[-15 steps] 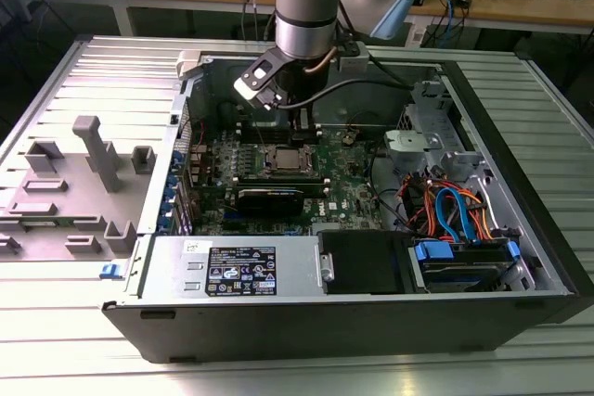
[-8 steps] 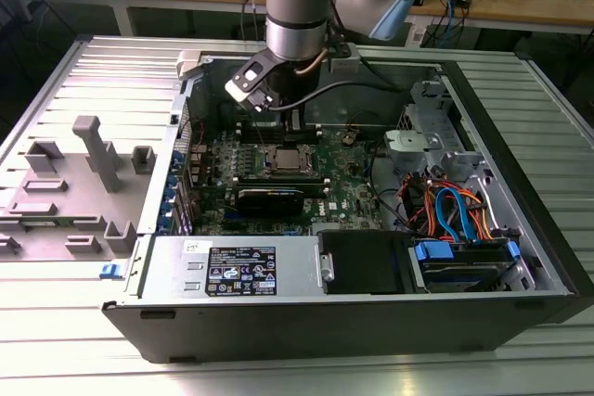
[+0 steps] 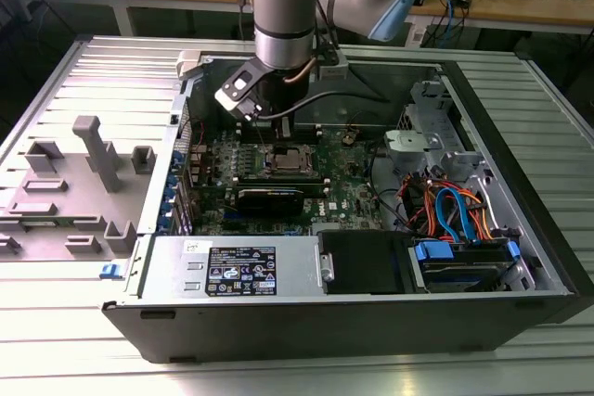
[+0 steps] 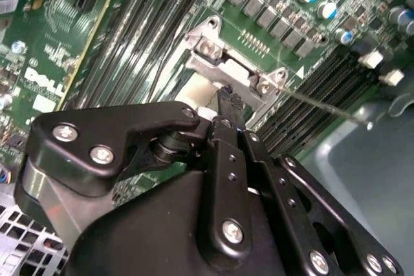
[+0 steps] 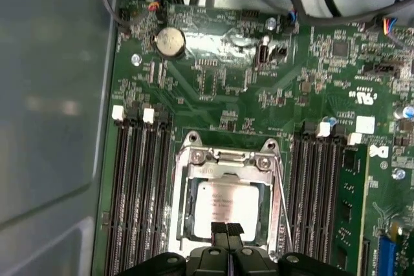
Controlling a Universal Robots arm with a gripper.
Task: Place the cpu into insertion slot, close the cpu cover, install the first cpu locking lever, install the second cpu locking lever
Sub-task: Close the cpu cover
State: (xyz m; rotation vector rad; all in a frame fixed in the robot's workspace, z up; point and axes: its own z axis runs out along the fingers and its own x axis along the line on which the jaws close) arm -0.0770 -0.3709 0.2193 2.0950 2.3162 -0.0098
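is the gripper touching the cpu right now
Cannot tell. In the first wrist view the gripper overlaps the cpu, seen from above, so any gap between them is hidden.

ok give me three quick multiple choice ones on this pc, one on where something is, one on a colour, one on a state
1. Where is the silver chip?
A) in the square socket
B) on the grey tray outside the case
C) on the table beside the case

2. What colour is the main circuit board?
A) red
B) green
C) white

3. How does the gripper stand?
A) spread wide
B) shut
C) clamped on a cable

Answers:
1 A, the chip lies inside the socket's metal rim.
2 B, the circuit board is green.
3 B, in the first wrist view its fingertips meet at the chip's edge.
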